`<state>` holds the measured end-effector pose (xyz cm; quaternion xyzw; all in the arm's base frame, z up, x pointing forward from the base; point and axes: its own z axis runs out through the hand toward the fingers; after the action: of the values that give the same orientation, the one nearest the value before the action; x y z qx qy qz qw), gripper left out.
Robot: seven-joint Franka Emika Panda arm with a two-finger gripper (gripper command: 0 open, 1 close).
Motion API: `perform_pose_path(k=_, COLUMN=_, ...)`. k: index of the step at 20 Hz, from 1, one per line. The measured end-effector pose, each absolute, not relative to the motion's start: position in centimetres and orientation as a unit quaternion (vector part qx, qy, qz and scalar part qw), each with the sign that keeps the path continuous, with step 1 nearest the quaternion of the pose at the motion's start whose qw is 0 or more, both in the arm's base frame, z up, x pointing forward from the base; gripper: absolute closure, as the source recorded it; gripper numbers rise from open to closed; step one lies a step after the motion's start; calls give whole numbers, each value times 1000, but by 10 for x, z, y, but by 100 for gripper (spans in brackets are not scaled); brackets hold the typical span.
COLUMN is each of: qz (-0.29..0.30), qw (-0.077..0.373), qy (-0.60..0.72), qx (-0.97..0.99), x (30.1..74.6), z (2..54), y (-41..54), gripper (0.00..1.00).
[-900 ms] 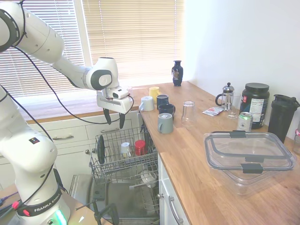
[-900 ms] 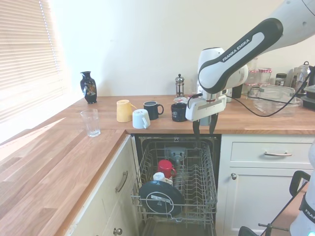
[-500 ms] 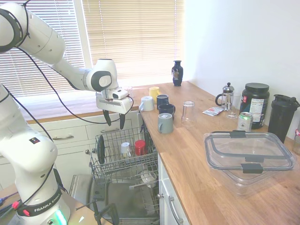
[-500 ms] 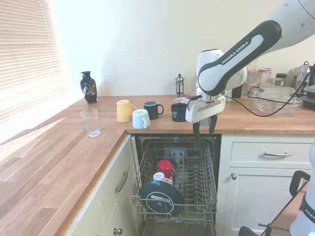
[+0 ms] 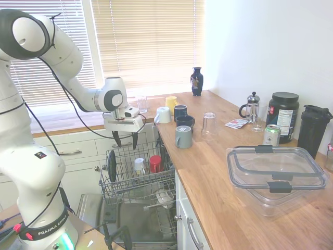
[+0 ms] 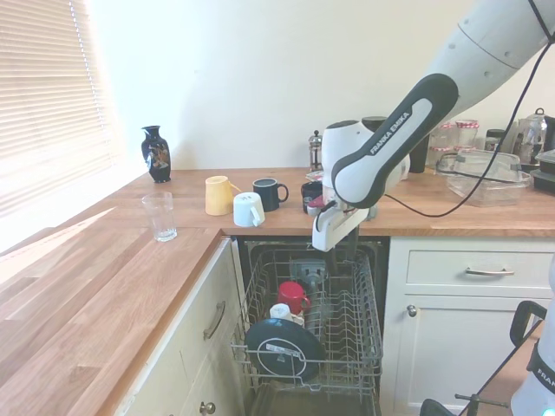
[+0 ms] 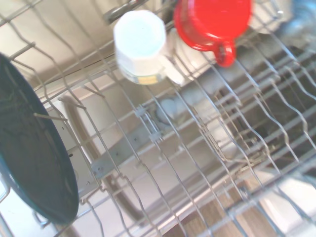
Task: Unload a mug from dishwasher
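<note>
Claw above the dishwasher (image 5: 136,179) rack, mug below it.
The white mug (image 5: 139,166) stood in the wire rack beside a red cup (image 5: 155,163), lower than the claw (image 5: 125,140) and apart from it; the claw's fingers were spread fully, holding and touching nothing.

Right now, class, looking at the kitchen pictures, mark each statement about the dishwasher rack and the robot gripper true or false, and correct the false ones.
1. The small white ceramic mug sits in the dishwasher's grey wire rack. True.
2. The gripper holds the mug. False: it hangs empty and open above the rack.
3. A red cup stands beside the white mug. True.
4. The dark round plate lies on the wooden counter. False: it stands on edge in the rack.
5. The dishwasher is closed. False: its rack is pulled out.
</note>
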<state>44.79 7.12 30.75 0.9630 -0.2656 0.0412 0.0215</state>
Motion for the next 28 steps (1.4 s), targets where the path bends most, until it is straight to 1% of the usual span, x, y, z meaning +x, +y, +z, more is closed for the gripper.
perform_pose_path(k=13, qz=30, qw=46, qy=-193, qx=980, x=498, z=246, y=99, gripper=0)
perform_pose_path(k=22, qz=20, qw=65, qy=-151, qx=986, x=509, z=205, y=115, gripper=0)
perform_pose_path(k=28, qz=11, qw=69, qy=-119, qx=990, x=511, z=184, y=131, gripper=0)
